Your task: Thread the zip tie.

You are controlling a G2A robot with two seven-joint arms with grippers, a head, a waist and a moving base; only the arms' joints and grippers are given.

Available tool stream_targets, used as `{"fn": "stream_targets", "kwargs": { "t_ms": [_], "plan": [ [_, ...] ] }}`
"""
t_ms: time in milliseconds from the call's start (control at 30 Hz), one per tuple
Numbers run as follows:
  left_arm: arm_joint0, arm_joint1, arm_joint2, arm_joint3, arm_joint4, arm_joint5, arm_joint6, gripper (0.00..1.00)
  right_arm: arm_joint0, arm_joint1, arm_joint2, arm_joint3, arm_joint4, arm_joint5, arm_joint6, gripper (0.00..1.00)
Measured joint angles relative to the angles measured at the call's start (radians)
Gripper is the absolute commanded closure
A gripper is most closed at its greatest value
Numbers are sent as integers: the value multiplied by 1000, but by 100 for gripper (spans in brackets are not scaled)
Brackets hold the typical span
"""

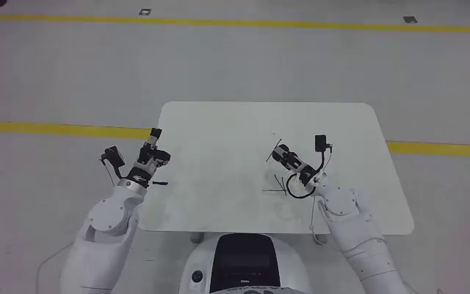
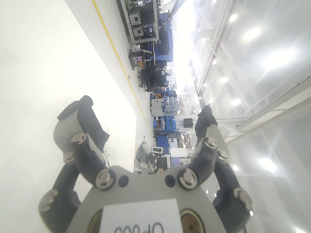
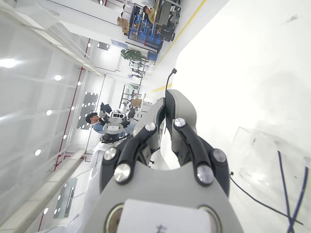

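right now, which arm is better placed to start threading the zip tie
Right. The right gripper has its fingers shut on the zip tie, head end poking out. The left gripper is open and empty at the table's left edge, away from the loose ties.

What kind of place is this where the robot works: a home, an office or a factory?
Most likely a factory hall or robot laboratory. Yellow lines mark the floor, a metal rack of electronic equipment stands beside one, and another robot stands farther off.
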Motion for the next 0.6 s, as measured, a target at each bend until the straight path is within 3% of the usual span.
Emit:
{"fn": "stream_targets", "kwargs": {
  "t_ms": [133, 233, 367, 600],
  "plan": [
    [-1, 0, 9, 1, 11, 6, -17, 0, -5, 0, -1, -5, -11, 2, -19, 100],
    [-13, 3, 36, 3, 25, 34, -101, 0, -19, -4, -11, -20, 15, -4, -64, 100],
    [-47, 4, 75, 25, 32, 59, -188, 0, -29, -11, -31, -27, 45, -20, -120, 100],
    [-119, -5, 172, 96, 28, 75, -231, 0, -33, -22, -76, -17, 51, -20, -188, 100]
  ]
}}
